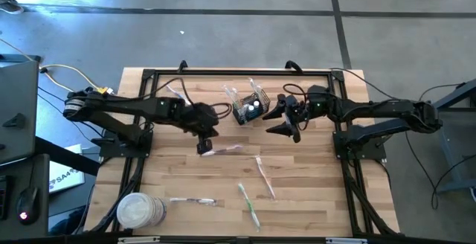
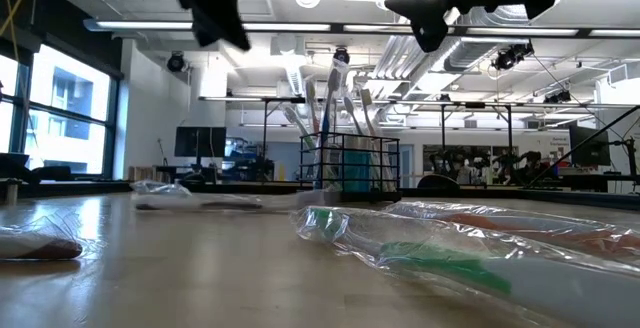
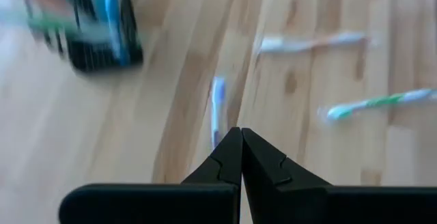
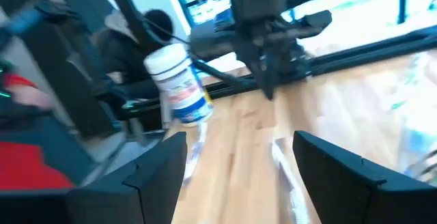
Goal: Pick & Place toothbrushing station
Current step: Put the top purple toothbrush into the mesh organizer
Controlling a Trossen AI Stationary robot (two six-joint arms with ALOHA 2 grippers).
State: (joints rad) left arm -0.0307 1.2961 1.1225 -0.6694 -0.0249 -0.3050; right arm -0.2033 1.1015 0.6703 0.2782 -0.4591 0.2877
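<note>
No readable brand on the bench, tbh: the round white tub (image 1: 139,211) has a label with blue and red print in the right wrist view, but the writing is too blurred to make out, though the paper lying off the bench's left edge shows the large letters "SAA". The toothbrushing station (image 1: 249,108), that little black wire-mesh basket, sits near the far edge of the bench (image 1: 312,199), about mid-width, with several brushes standing up out of it, plus small teal bottles inside; I can't get an exact count. Loose wrapped toothbrushes lying flat on the wood: I count five from above, namely a pink one (image 1: 223,149) near the middle, a white one (image 1: 265,177) just right of centre, a green one (image 1: 248,203) toward the near edge, another (image 1: 192,200) right beside the tub at the near left corner, and one at the far left behind the left arm. The left pincer (image 1: 204,146) hangs over the middle of the bench next to the pink brush, tips pressed together with nothing between them. The right pincer (image 1: 286,121) floats just right of the basket, spread wide and empty.
</note>
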